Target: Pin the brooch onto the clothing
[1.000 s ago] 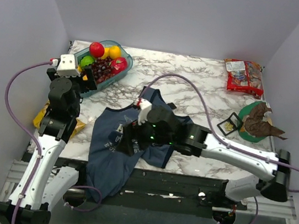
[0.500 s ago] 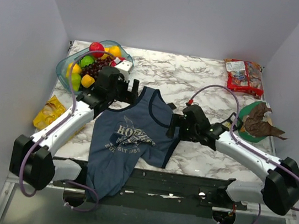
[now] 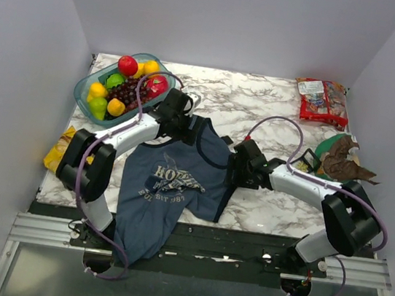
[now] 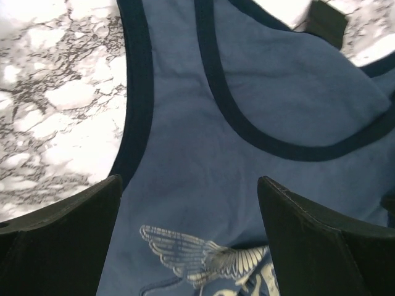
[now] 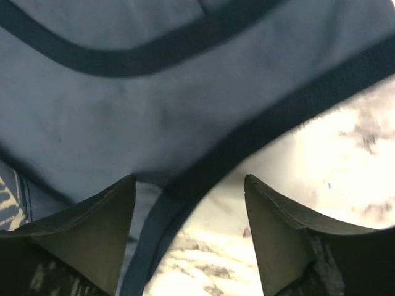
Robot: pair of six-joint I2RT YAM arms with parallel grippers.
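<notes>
Marble tabletop, white with grey veining, walled in pale lilac on three sides.

1. Clothing: slate-blue tank top, navy trim at neck and armholes, pale winged print on the chest. It lies face up left of centre, neck toward the far wall, hem draped over the near edge.
2. Left tool: fingers spread wide, hovering over the neckline, nothing pinched.
3. Right tool: fingers apart, straddling the armhole trim at the shirt's right side; contact with the cloth cannot be told.
4. Clear teal tub of fruit, far left corner, just beyond the left arm.
5. Red snack packet, far right corner.
6. Green plate bearing brown scraps, right edge.
7. Yellow packet, left edge.
8. Black-framed square box, touching the plate.

Bare marble lies beyond the collar and in front of the right arm.
</notes>
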